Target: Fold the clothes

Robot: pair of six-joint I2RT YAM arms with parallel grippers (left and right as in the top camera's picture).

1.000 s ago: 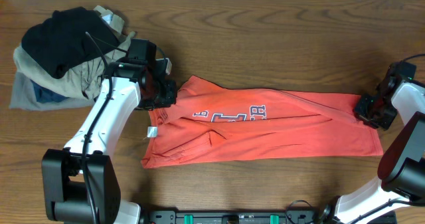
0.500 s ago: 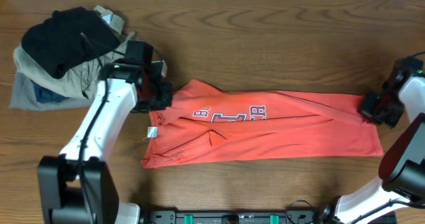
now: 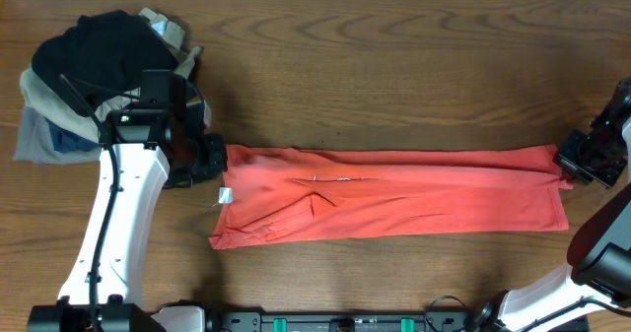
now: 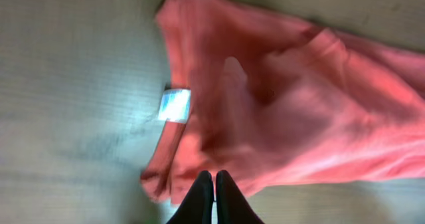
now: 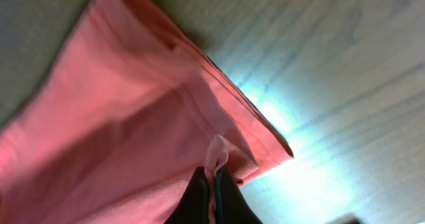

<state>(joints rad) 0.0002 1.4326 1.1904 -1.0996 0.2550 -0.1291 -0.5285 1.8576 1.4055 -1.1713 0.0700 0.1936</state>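
I hold the shirt [image 3: 394,199] stretched 9 to 3 o'clock, left gripper [image 3: 212,161] empty above its 9 o'clock end, right gripper [image 3: 564,166] pinching the 3 o'clock corner.

Looking like a robotics lab: white left arm [image 3: 123,209] and right arm [image 3: 603,209] standing on a black rail [image 3: 335,322] along a wood-grain table [image 3: 394,66], heap of clothes [image 3: 89,76] lying at one corner

Wooden table [image 3: 394,66]: red-orange T-shirt [image 3: 414,189] (stretched long), clothes pile [image 3: 69,76]
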